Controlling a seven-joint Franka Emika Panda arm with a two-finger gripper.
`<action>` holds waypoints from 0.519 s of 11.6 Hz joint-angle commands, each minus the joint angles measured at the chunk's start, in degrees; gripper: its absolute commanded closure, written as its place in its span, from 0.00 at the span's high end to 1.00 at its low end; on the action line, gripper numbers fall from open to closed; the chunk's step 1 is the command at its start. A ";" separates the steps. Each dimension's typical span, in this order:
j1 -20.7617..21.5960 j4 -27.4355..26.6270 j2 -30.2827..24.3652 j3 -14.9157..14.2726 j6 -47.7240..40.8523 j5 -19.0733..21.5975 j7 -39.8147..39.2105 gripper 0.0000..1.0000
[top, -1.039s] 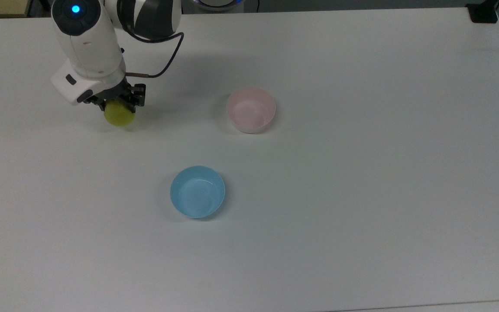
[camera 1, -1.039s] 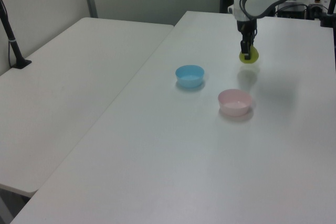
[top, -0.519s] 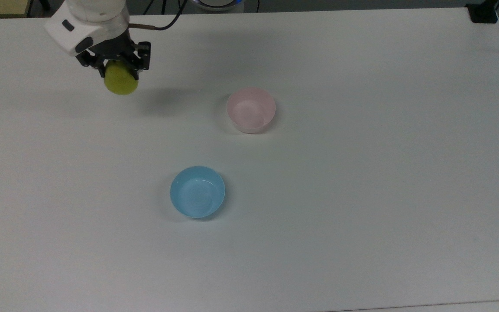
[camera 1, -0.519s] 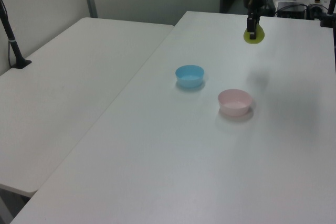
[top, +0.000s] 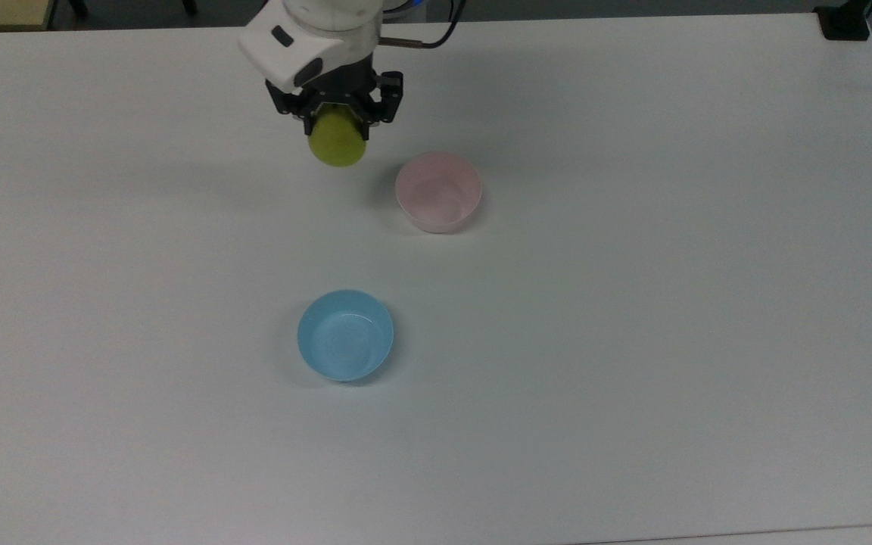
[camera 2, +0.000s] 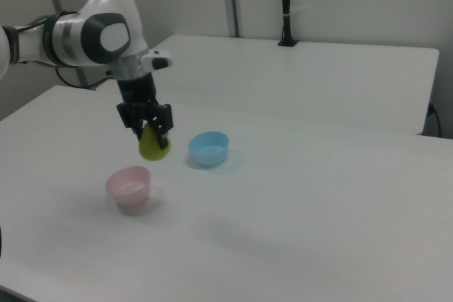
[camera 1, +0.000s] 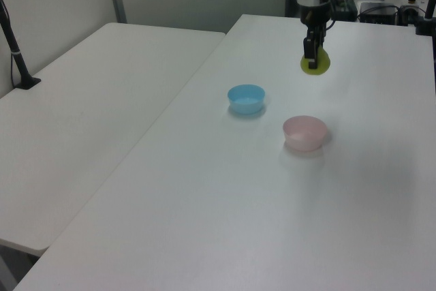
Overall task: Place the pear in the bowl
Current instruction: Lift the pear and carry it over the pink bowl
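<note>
The gripper is clenched on the pear, its two dark fingers pressing the upper part of the fruit from either side while the rounded yellow-green body hangs below them. In the right view the pear hangs in the air, clear of the white tabletop, directly beneath the gripper. In the left view the gripper points straight down with the pear at its tip.

The pink bowl stands upright on the tabletop, and its smooth inside holds nothing. In the top view the pear is near the bowl, up and toward the top view's left of its rim, not over it. In the right view the pink bowl sits lower and slightly toward the right view's left of the hanging pear. In the left view the pink bowl lies nearer the camera than the pear.

A light blue bowl stands apart from the pink one, also holding nothing; it shows too in the left view and the right view.

No brand, label or writing can be read on the bowls, the pear or the arm
</note>
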 commanded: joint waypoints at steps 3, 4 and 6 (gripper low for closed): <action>8.29 -4.49 -0.56 -0.66 2.62 3.01 6.13 0.29; 8.99 -6.33 -0.56 -0.66 5.52 3.11 6.13 0.29; 9.88 -10.20 -0.21 -0.66 10.97 3.11 6.13 0.29</action>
